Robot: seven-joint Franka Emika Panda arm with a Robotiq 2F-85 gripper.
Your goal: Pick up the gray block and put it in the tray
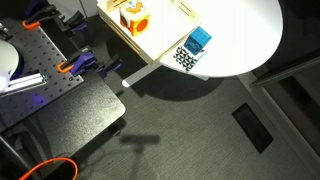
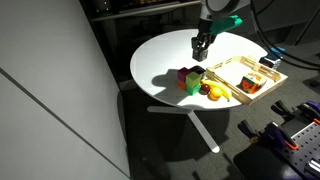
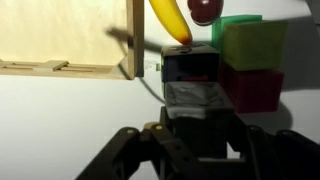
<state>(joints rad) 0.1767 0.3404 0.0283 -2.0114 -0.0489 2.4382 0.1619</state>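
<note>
The gray block sits between my gripper's two fingers in the wrist view, and they close on both of its sides. In an exterior view the gripper stands upright over the white round table, behind a red block and a green block. The gray block itself shows there. The pale wooden tray lies ahead and to the left in the wrist view. It also shows in both exterior views.
A banana and a dark red fruit lie by the tray's edge, with the green block and red block beside the gray one. An orange block sits in the tray, and a blue block sits beside it.
</note>
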